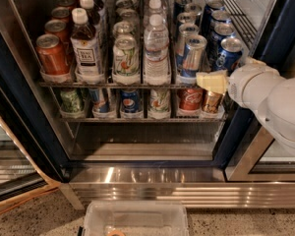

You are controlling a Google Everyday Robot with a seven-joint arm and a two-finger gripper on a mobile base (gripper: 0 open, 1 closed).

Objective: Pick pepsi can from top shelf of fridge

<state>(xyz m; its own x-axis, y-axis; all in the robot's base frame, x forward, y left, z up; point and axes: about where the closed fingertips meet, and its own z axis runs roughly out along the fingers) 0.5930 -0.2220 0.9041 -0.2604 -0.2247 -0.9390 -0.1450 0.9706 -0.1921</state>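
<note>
A: Where sits the pepsi can (229,53)?
B: Front of the rightmost lane on the top shelf (113,85), inside the fridge (137,177).
A: And the gripper (212,81)?
B: At the shelf's front edge, just in front of and below that can.

I'm working in what looks like a shop or staff pantry, not a home. The fridge (20,107) is a dark-framed glass-door display cooler, its top shelf (113,84) and the rack below (137,120) stocked in neat lanes with cans (52,55) and bottles (156,48), above a shiny steel base strip (147,181) and a speckled hard floor (39,220). My gripper (212,81) sits at the top shelf's right end.
</note>
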